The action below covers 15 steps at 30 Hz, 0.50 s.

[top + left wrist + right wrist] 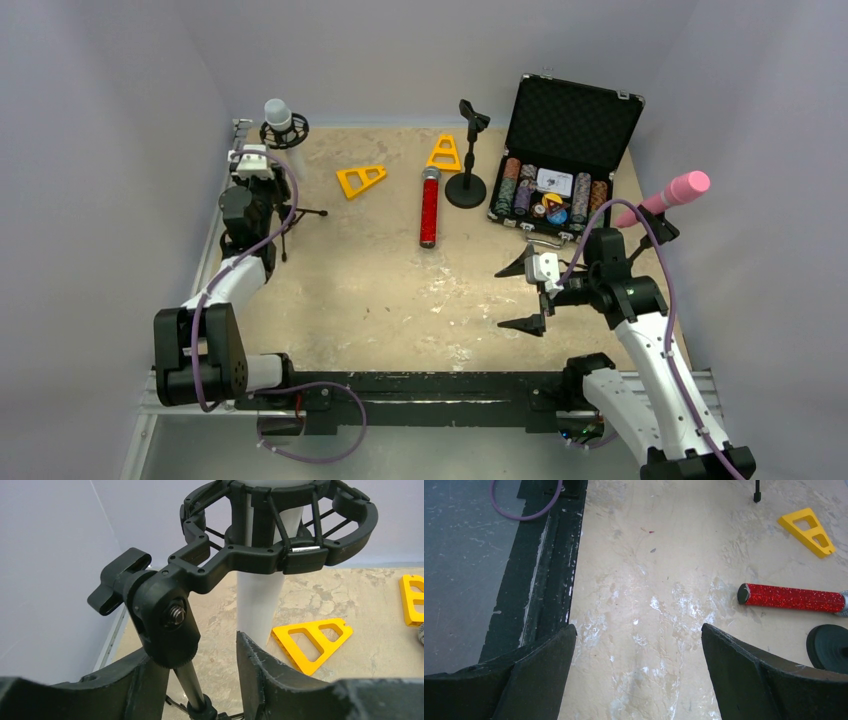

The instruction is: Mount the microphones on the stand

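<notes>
One red microphone (430, 207) lies flat on the table (380, 290) beside a stand (466, 188).

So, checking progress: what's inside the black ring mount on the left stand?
The white microphone stands upright through the ring mount, grey head above it, body below. Whether the ring grips it tight is hidden by its frame.

Glittery red microphone (791, 598); pink microphone (672, 194); white microphone (257, 605), head seemingly grey; yellow triangles (361, 180).

Red microphone (791, 598) is finished in coarse glitter. White microphone (259, 605) is finished smooth and matt, its mount (235, 560) in black matt plastic. Counter (649, 580) is scuffed and rough.
</notes>
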{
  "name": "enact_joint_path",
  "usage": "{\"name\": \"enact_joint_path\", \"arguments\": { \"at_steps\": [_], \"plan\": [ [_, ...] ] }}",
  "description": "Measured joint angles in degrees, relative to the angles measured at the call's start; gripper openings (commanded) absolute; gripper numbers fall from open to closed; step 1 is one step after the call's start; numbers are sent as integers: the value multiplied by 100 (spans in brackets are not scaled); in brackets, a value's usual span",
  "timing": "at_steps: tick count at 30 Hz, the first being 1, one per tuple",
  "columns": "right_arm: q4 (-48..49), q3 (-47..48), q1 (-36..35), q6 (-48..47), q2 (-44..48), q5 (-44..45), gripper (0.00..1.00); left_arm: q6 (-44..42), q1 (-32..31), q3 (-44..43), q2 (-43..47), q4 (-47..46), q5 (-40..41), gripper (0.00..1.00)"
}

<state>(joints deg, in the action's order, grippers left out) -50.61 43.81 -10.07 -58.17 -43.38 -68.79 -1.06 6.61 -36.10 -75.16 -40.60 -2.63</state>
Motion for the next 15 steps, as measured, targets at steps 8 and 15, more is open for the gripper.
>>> {"name": "enact_joint_path", "arguments": {
  "at_steps": [8,15],
  "plan": [
    [-9,0,0,-11,17,0,99,111,0,286,514,229,98,82],
    [-66,0,0,-81,70,-24,99,682,-4,503,1993,1388,444,90]
  ]
}}
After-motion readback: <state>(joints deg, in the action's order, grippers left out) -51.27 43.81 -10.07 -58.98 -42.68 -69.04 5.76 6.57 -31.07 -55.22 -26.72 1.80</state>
